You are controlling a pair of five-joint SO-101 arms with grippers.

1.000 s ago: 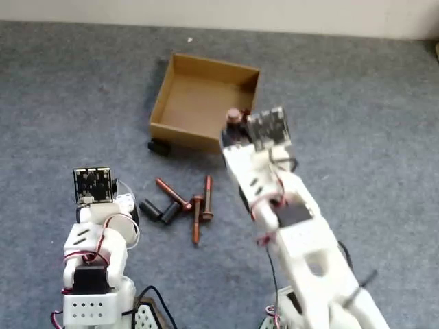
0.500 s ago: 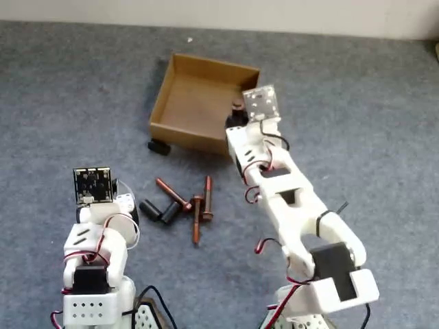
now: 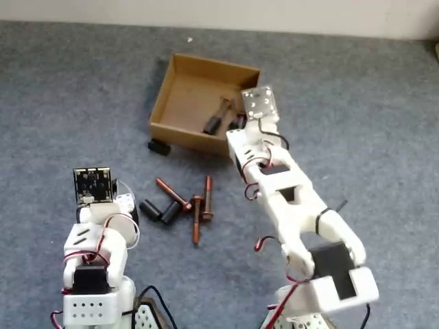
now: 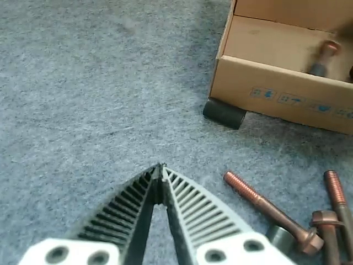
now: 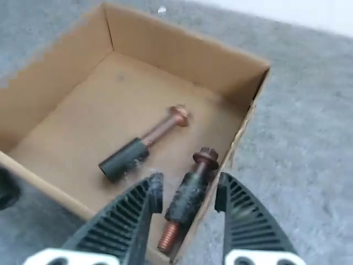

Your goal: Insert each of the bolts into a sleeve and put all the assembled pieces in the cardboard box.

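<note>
Now that our right gripper [image 5: 190, 181] has spread its jaws, two assembled pieces [image 5: 144, 142] lie inside the cardboard box [image 5: 182, 52]; our left gripper [image 4: 160, 172] sits pressed together near the loose bolts [image 3: 196, 223].

3 bolts [image 3: 171, 194], 3 sleeves [image 3: 159, 146], 2 assembled pcs [image 5: 144, 142]

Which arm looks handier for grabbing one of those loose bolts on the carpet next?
Left, probably. The left gripper sits close to the loose bolts, while the right gripper hangs open, farther off, over the cardboard box.
</note>
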